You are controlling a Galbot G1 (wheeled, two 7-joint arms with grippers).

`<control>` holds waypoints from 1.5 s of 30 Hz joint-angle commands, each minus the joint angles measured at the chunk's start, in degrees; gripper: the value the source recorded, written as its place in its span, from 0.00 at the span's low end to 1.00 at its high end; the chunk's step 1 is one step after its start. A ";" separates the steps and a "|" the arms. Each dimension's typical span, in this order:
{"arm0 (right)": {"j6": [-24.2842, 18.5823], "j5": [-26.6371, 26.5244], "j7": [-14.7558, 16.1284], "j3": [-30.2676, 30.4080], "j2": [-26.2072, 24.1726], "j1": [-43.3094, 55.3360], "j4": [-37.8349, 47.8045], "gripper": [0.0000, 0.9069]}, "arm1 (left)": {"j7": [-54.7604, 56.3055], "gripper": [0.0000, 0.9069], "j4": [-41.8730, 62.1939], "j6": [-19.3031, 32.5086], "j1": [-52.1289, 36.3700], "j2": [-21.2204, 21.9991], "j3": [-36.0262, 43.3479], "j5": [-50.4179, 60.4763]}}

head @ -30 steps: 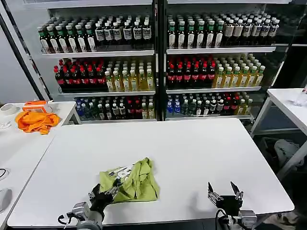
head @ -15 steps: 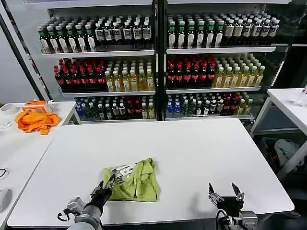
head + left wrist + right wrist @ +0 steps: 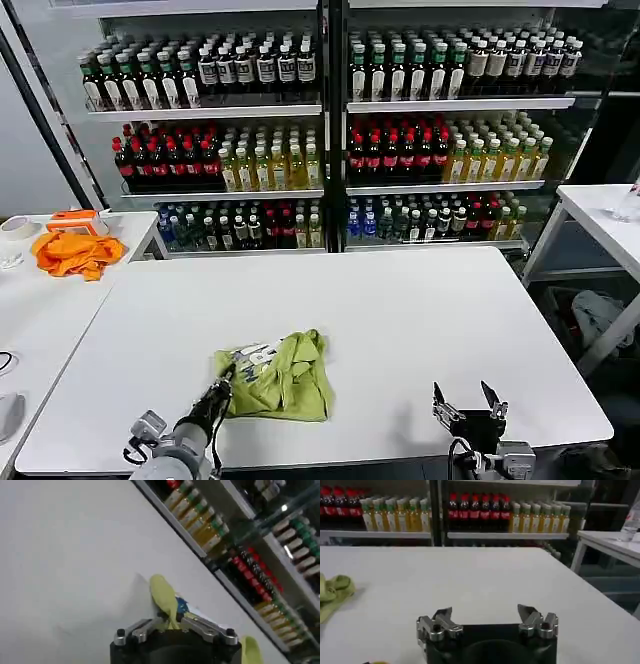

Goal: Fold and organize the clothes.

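The clothes, a light yellow-green T-shirt (image 3: 283, 374), lie crumpled on the white table (image 3: 400, 310) near its front edge, left of centre, with a white printed patch showing on top. My left gripper (image 3: 226, 381) is at the shirt's left edge, shut on a pinch of the fabric (image 3: 166, 600). My right gripper (image 3: 468, 401) waits open near the table's front right, apart from the shirt; a bit of the shirt (image 3: 332, 592) shows far off in its wrist view, where that gripper (image 3: 485, 614) holds nothing.
A bright orange cloth (image 3: 74, 252) lies on a side table (image 3: 30, 310) at the left. Shelves of bottles (image 3: 330, 130) stand behind the table. Another white table (image 3: 600, 225) is at the right. Bare tabletop spreads behind and right of the shirt.
My left gripper has moved a little along the shirt's left edge, dragging the fabric slightly. The right gripper has stayed put.
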State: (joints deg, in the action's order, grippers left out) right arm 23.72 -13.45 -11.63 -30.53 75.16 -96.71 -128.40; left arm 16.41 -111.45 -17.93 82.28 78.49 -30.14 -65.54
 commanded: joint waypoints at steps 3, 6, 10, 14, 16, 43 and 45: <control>0.06 -0.14 0.01 -0.16 -0.19 0.13 -0.40 1.00 | 0.54 0.02 -4.69 -0.92 0.41 -2.10 -15.69 -16.50; 0.01 -0.37 0.05 -0.30 -0.40 0.31 -0.32 1.00 | 1.51 0.02 -6.47 -2.18 -0.56 -7.08 -23.70 -18.19; -0.23 -0.44 0.07 0.38 -0.03 1.20 0.37 1.00 | 2.55 0.02 -6.31 -3.68 -1.51 -17.13 -31.94 -17.09; -0.70 -0.23 0.40 1.28 0.27 1.67 0.83 1.00 | 2.44 0.02 -7.58 -5.37 -1.49 -23.73 -36.31 -13.32; -0.84 0.08 0.41 1.62 0.42 2.09 1.46 1.00 | 1.98 0.02 -9.52 -6.03 -1.09 -25.28 -35.65 -6.50; -2.81 -0.75 0.63 -2.92 -1.14 -0.96 0.25 1.00 | -3.45 0.02 -5.75 -1.04 -8.37 -11.69 25.58 71.03; -2.82 -0.71 0.64 -2.97 -1.16 -1.06 0.19 1.00 | -3.09 0.02 -5.02 -3.09 -9.28 -10.50 27.44 68.02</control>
State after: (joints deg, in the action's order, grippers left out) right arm 21.07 -14.09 -11.02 -32.47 74.20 -97.22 -128.02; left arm 13.66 -117.71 -16.71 79.81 64.16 -20.48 -6.29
